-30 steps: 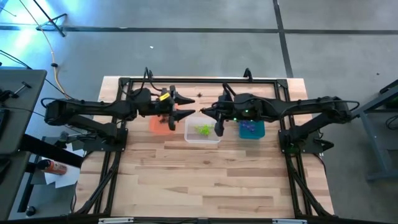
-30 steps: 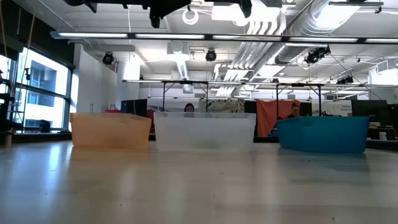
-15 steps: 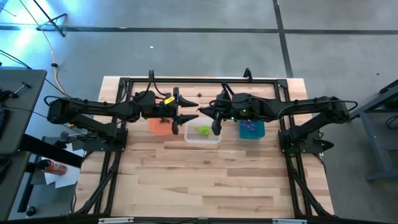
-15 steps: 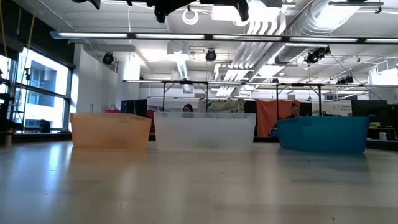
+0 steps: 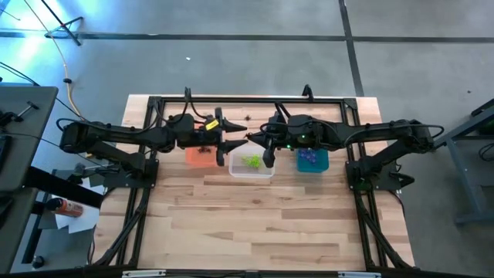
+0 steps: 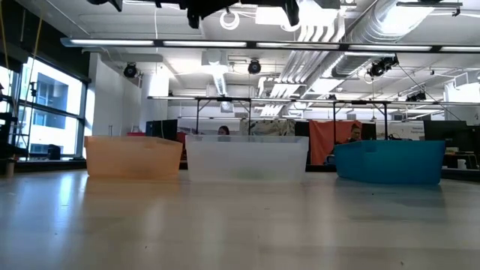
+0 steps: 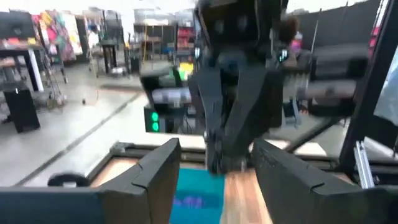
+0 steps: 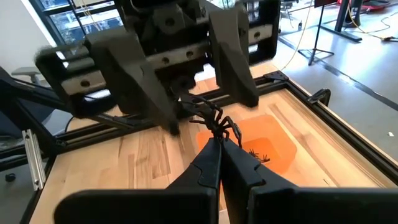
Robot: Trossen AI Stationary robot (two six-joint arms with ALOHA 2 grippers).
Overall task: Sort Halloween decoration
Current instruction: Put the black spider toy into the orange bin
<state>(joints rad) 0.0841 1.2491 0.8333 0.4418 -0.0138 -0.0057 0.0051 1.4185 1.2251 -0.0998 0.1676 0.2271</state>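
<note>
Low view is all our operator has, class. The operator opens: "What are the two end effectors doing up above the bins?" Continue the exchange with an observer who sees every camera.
Observer: The right end effector is shut on a black spider, pinched at its fingertips.
Operator: And the left one?
Observer: The left end effector faces it, open, with a finger on either side of the spider.
Operator: I can't see into the bins. Is anything sorted?
Observer: Green trinkets lie in the clear bin.
</note>
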